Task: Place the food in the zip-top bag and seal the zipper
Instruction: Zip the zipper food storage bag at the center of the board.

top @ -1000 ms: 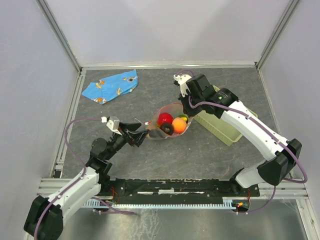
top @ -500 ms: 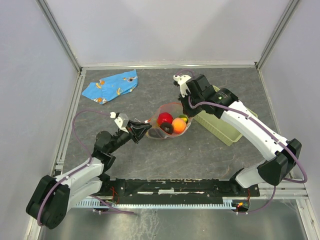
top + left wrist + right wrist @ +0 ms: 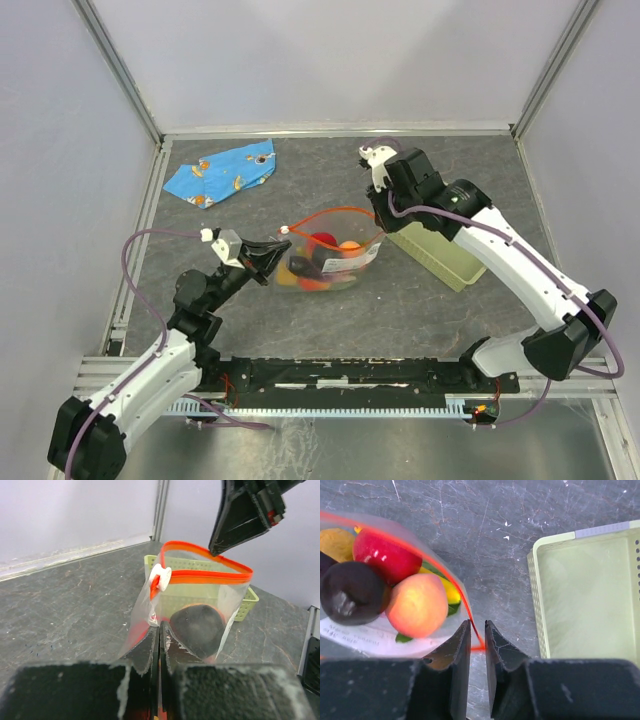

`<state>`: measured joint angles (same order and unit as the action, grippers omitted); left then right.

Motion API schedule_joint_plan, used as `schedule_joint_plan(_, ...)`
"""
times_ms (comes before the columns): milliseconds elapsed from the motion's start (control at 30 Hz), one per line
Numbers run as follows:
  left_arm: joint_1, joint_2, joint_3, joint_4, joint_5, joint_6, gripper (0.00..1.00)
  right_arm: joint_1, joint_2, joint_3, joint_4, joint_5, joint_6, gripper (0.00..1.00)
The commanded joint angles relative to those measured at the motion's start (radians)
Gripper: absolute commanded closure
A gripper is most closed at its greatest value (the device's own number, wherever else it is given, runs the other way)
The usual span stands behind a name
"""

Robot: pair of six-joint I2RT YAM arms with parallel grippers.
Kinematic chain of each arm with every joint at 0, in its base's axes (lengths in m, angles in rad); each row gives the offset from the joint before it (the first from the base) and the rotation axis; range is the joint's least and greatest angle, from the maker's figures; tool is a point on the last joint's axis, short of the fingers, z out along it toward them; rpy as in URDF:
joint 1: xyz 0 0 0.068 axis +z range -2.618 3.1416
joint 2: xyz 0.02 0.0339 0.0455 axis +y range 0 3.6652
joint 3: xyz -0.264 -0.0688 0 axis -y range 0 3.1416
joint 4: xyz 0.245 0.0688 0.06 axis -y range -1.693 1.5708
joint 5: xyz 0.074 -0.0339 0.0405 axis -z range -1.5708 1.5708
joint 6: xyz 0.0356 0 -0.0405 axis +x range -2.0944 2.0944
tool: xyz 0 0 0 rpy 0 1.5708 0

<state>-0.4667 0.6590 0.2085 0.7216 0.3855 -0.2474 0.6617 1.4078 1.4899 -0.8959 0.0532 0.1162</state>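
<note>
The clear zip-top bag [image 3: 330, 255] stands upright mid-table with its mouth up. Its red-orange zipper [image 3: 335, 213] is open in a loop, with a white slider [image 3: 160, 576] at the left end. The food inside shows in the right wrist view: red fruit [image 3: 387, 555], peach [image 3: 417, 605], dark eggplant [image 3: 350, 592] and a bit of banana [image 3: 451, 592]. My left gripper [image 3: 161, 630] is shut on the bag's left side edge below the slider. My right gripper [image 3: 477, 625] sits over the zipper's right end, its jaws slightly apart, with the strip [image 3: 465, 605] running through the gap.
A pale green basket [image 3: 440, 245] stands just right of the bag, under the right arm. A blue cloth with orange prints [image 3: 222, 170] lies at the back left. Metal frame rails border the table.
The left gripper has shut on the bag's left edge and drawn it upward. The bag now stands taller with its mouth spread. The right jaws have parted a little.
</note>
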Motion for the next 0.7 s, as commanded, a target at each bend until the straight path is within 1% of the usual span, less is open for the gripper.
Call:
schedule_joint_plan(0, 0.003, -0.028, 0.024, -0.015, -0.094, -0.008, 0.97, -0.004, -0.073, 0.005, 0.046, -0.050, -0.034, 0.68)
schedule_joint_plan(33, 0.003, -0.025, 0.026, -0.016, -0.093, -0.014, 0.97, -0.005, -0.081, 0.008, 0.052, -0.090, -0.052, 0.62)
schedule_joint_plan(67, 0.002, -0.022, 0.028, -0.019, -0.093, -0.018, 0.97, -0.005, -0.090, 0.010, 0.055, -0.130, -0.075, 0.59)
schedule_joint_plan(133, 0.002, -0.015, 0.034, -0.026, -0.089, -0.021, 0.97, -0.004, -0.107, 0.010, 0.071, -0.206, -0.121, 0.46)
schedule_joint_plan(233, 0.002, -0.010, 0.040, -0.029, -0.077, -0.023, 0.97, -0.003, -0.108, 0.020, 0.105, -0.373, -0.195, 0.39)
schedule_joint_plan(300, 0.002, -0.014, 0.044, -0.034, -0.071, -0.020, 0.97, 0.001, -0.089, 0.037, 0.124, -0.483, -0.248, 0.37)
schedule_joint_plan(400, 0.002, -0.031, 0.052, -0.063, -0.070, -0.008, 0.97, 0.017, -0.038, 0.090, 0.144, -0.606, -0.332, 0.36)
schedule_joint_plan(500, 0.002, -0.052, 0.051, -0.070, -0.071, -0.003, 0.97, 0.057, 0.005, 0.124, 0.191, -0.652, -0.399, 0.36)
schedule_joint_plan(667, 0.002, -0.056, 0.051, -0.071, -0.073, -0.003, 0.97, 0.125, 0.100, 0.222, 0.175, -0.744, -0.549, 0.39)
